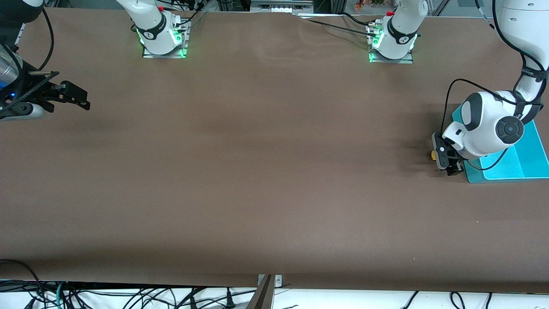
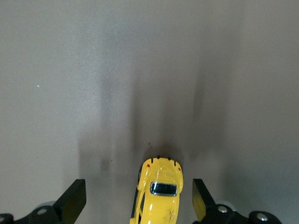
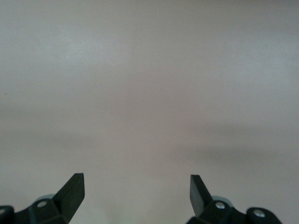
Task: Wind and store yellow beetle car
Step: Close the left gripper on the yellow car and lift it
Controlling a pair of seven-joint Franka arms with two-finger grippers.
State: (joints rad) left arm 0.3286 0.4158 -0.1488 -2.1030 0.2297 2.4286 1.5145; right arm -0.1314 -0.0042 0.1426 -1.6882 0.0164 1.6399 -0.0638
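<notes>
The yellow beetle car (image 2: 159, 193) stands on the brown table at the left arm's end, with a dark window on its rounded top. Only a sliver of the yellow beetle car (image 1: 433, 155) shows in the front view, beside the gripper. My left gripper (image 2: 138, 187) is low over it and open, one finger on each side of the car with a gap on both sides. The left gripper (image 1: 445, 159) sits at the edge of the teal tray. My right gripper (image 1: 79, 98) waits open and empty at the right arm's end of the table; the right gripper (image 3: 137, 183) sees only bare table.
A teal tray (image 1: 529, 161) lies on the table at the left arm's end, partly under the left arm's wrist. Both arm bases (image 1: 163, 38) stand along the table's edge farthest from the front camera. Cables hang below the table's front edge.
</notes>
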